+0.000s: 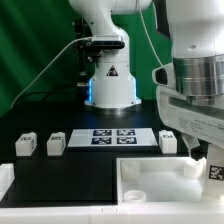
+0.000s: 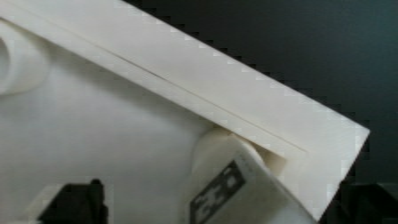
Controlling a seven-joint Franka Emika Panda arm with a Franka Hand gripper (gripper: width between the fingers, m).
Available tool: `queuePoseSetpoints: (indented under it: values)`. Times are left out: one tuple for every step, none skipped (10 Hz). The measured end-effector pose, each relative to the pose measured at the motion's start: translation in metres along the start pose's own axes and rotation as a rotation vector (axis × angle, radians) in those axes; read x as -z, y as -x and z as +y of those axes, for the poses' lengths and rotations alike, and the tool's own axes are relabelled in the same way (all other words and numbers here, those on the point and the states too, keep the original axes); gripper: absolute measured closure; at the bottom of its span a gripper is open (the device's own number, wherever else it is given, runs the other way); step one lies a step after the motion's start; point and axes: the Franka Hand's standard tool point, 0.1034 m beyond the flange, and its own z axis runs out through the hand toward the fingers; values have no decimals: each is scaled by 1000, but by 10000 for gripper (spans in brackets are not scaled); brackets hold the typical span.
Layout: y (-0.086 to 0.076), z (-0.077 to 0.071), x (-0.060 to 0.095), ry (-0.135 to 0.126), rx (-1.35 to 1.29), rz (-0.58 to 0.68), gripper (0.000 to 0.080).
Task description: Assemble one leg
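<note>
The leg stood in a corner of the tabletop, tucked against the raised rim, its tag turned to the wrist camera; in the exterior view that spot lay at the tabletop's near rim, toward the exterior view's right, under the gripper; the one finger that showed stood apart from the leg, so the jaws looked widely parted and held nothing; whether the leg was seated in its hole or merely leaning there could not be told; to do the step well, I judged, the jaws should close squarely on the leg's sides, keep it upright over the hole and turn it without dragging on the rim; the tray-like tabletop held only this leg, beside a round corner socket in its floor; other legs lay outside it, on either side of the marker board
</note>
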Motion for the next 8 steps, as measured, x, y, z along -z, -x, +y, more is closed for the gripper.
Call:
queuePoseSetpoints:
  values:
    - [1,0,0,5,100,2,150]
    - [2,-1,1,57,232,40,150]
    - [3,-5,3,93,437,83,150]
    - [3,-5,3,87,466,79,150]
    - [3,-5,3,86,432,80,192]
    - [3,-5,3,86,435,80,192]
    - [3,-5,3,85,431,80,379]
    - [5,-6,2,72,285,76,379]
